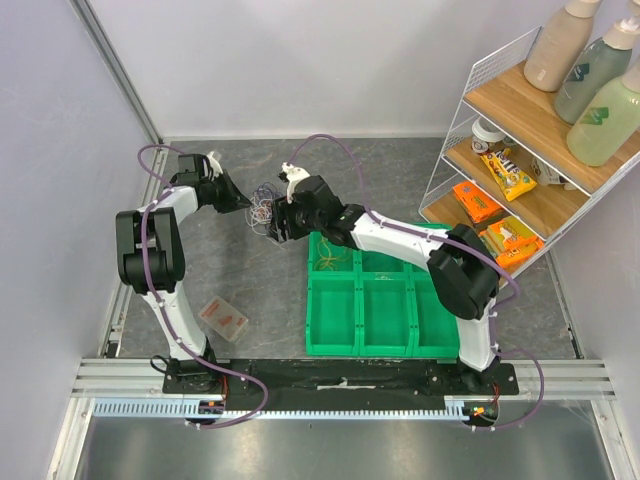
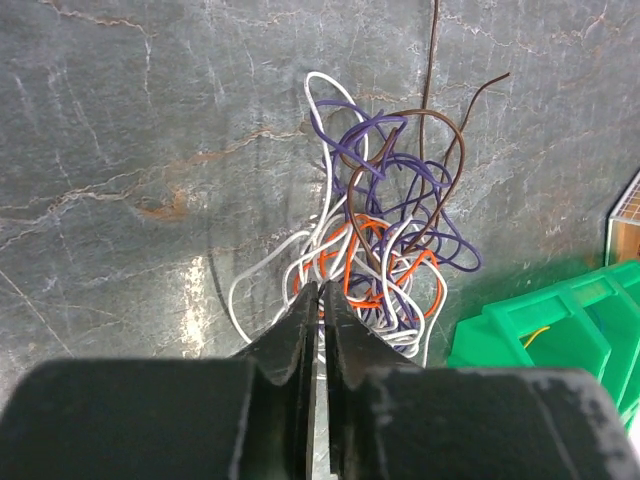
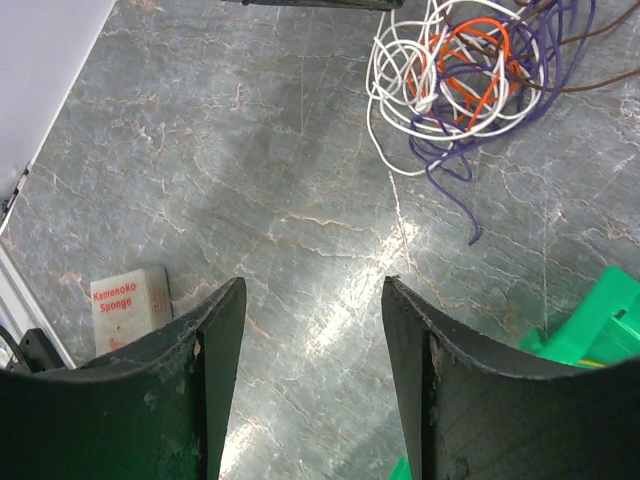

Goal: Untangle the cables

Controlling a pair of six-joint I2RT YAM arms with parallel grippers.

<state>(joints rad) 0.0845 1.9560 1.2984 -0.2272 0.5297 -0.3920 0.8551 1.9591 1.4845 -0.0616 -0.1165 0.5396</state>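
The cables (image 1: 264, 205) lie in one tangled bundle on the grey table, between the two grippers. In the left wrist view the cables (image 2: 385, 230) show white, orange, purple and brown loops. My left gripper (image 2: 320, 288) is shut, its tips at the near edge of the bundle where white and orange wires run in between them; in the top view the left gripper (image 1: 243, 200) sits left of the bundle. My right gripper (image 1: 278, 228) is open and empty, just right of and nearer than the bundle. In the right wrist view the right gripper (image 3: 310, 285) hangs over bare table, with the cables (image 3: 460, 80) at the upper right.
A green compartment tray (image 1: 310, 300) stands right of the bundle, with a yellow wire (image 1: 330, 262) in a far compartment; its corner shows in the wrist views (image 2: 530, 335) (image 3: 590, 330). A sponge box (image 1: 223, 318) lies near the left arm. A wire shelf (image 1: 520, 150) stands at the back right.
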